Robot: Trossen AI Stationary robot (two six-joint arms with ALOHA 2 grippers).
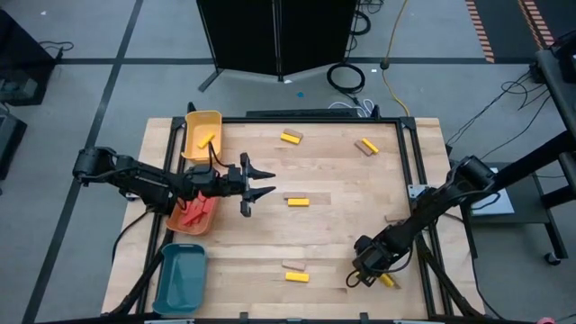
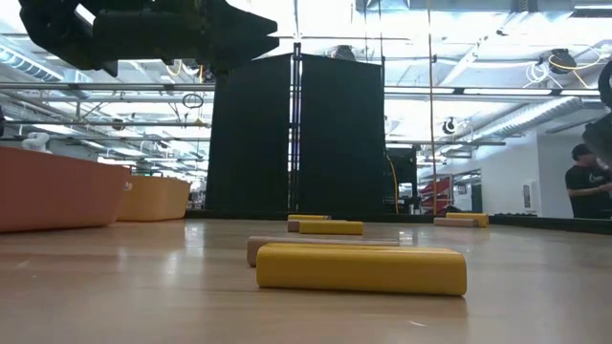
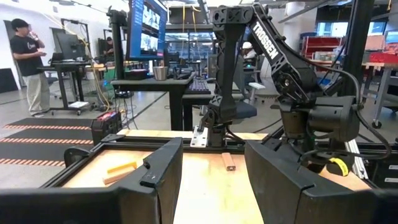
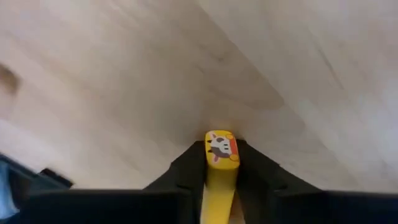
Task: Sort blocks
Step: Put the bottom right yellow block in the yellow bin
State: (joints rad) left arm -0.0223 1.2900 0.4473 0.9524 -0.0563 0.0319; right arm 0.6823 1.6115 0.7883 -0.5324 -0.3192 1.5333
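Note:
My right gripper [image 1: 373,273] is near the table's near right corner, shut on a yellow block [image 4: 219,163]. My left gripper [image 1: 259,181] hangs open above the table beside the orange tray [image 1: 176,222], which holds red blocks [image 1: 196,212]. It shows at the top of the low view [image 2: 143,29]. A yellow block [image 1: 207,139] lies in the yellow tray [image 1: 192,151]. Yellow and tan blocks lie flat in pairs at the far middle [image 1: 291,137], far right [image 1: 366,146], centre [image 1: 298,201] and near edge [image 1: 295,274]. My right gripper pinches the yellow block between its two fingers [image 4: 186,163], which lie along the block's long sides. The block's free end [image 4: 221,144], with a small picture on it, sticks out past the fingertips toward the table. Whether that end touches the wood, I cannot tell.
A teal tray [image 1: 180,279] sits at the near left corner. A lone tan block [image 1: 393,218] lies by the right rail. A black frame [image 1: 409,171] borders the table. Bare wood stretches between the centre pair and the near pair. People stand in the room beyond.

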